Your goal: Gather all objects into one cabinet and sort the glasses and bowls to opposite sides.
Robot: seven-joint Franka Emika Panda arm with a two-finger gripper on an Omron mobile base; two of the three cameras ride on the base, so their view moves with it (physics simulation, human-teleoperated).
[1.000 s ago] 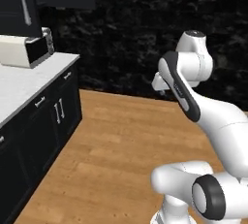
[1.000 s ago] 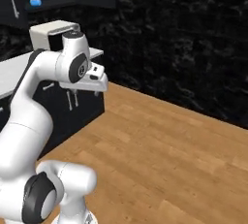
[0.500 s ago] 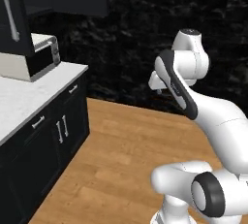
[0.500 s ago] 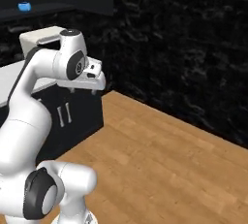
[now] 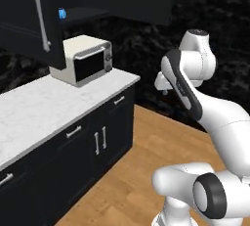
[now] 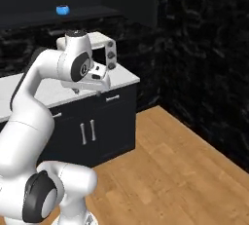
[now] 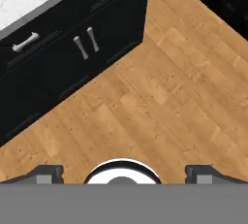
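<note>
A small blue bowl (image 5: 62, 13) sits up on the dark shelf of the black cabinet (image 5: 29, 19).
The bowl is round, shiny and bright blue, just above the cream box-shaped microwave (image 5: 87, 59) on the white stone counter (image 5: 39, 107). The cabinet door has a long silver bar handle (image 5: 41, 15). The jaws are wide open over the wooden floor (image 7: 160, 102), holding nothing.

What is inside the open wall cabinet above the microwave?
A small blue bowl sits on the dark shelf of the cabinet. In the left base view the open door covers the shelf's left part, so other contents cannot be judged.
</note>
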